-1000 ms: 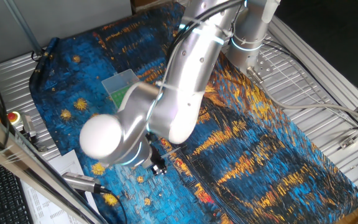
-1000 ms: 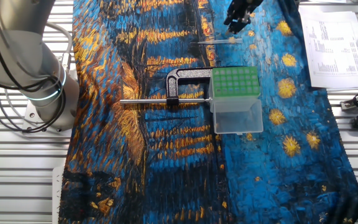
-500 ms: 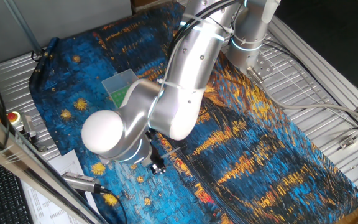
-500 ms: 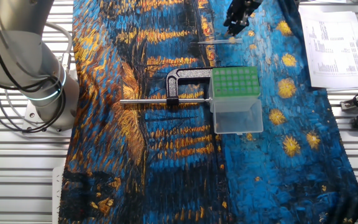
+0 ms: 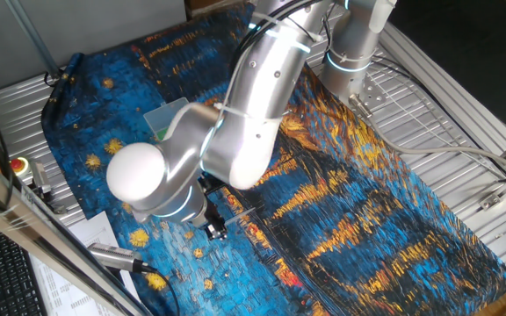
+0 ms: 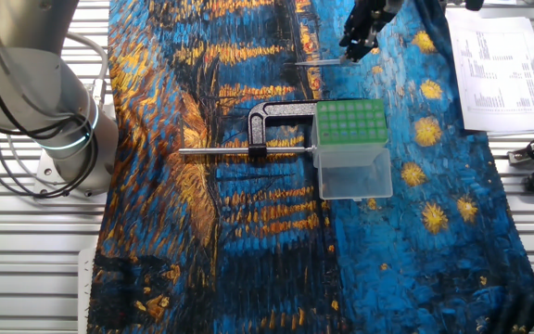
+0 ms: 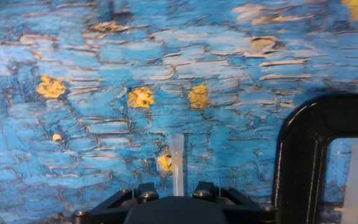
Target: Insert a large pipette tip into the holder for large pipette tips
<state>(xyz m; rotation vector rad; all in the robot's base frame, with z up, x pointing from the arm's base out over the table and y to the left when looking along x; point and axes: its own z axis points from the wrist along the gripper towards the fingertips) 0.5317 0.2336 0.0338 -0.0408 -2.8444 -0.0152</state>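
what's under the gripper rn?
The large pipette tip lies on the painted cloth directly below the gripper. In the hand view its near end disappears behind the gripper body, so whether it is gripped stays hidden.

Arm (image 5: 235,132) hides most of holder (image 5: 167,123); pincer (image 7: 176,198) fingertips in view

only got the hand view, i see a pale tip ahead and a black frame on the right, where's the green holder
Observer: The other fixed view shows the holder right beside the black frame, green top up.
Operator: is the tip lifted yet
Observer: The large pipette tip looks flat on the cloth, the gripper at one end; whether it has closed, I cannot tell.
Operator: anything else by the holder
Observer: A metal rod runs from the frame toward the holder's side.
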